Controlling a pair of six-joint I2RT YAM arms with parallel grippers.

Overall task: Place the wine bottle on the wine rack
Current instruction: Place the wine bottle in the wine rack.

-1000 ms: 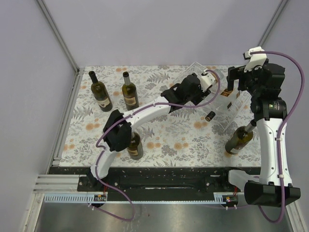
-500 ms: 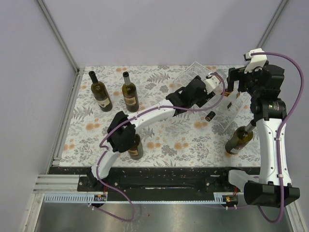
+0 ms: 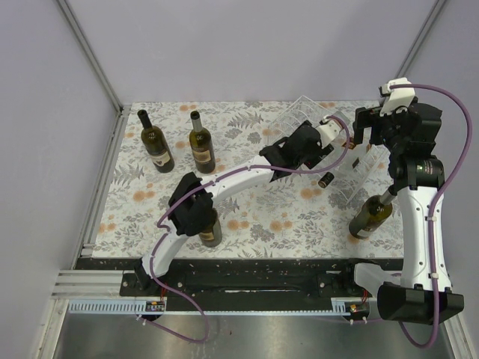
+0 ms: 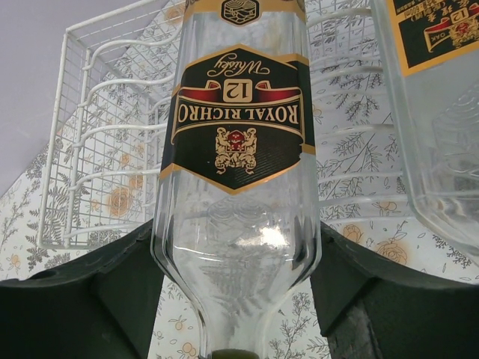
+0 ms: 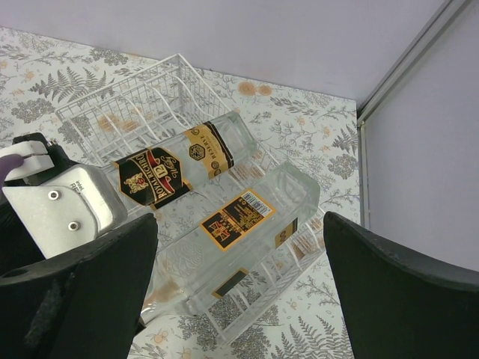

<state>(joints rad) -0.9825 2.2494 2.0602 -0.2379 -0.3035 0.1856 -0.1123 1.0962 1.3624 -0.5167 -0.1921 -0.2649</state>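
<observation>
The wine bottle [image 4: 238, 134] is clear glass with a black and gold "Royal Richro" label. My left gripper [image 4: 238, 299] is shut on its shoulder, both black fingers [image 4: 97, 292] pressed to its sides. The bottle lies slanted over the wine rack [image 4: 82, 149], a see-through wire rack [image 3: 299, 112] at the back right of the table. In the right wrist view the held bottle [image 5: 176, 168] lies on the rack [image 5: 142, 105]. My right gripper [image 5: 239, 292] hangs open above the rack [image 3: 367, 131], holding nothing. The left gripper [image 3: 323, 138] reaches in from the left.
A second clear bottle [image 5: 239, 232] lies in the rack beside the held one, its dark cap [image 3: 325, 179] pointing forward. Green bottles [image 3: 370, 217] stand at the back left [image 3: 155, 142] [image 3: 200, 142], near the left arm's elbow [image 3: 209, 224] and by the right arm.
My left arm has pushed the held bottle a little further right onto the rack. The right wrist has barely moved, still open.
</observation>
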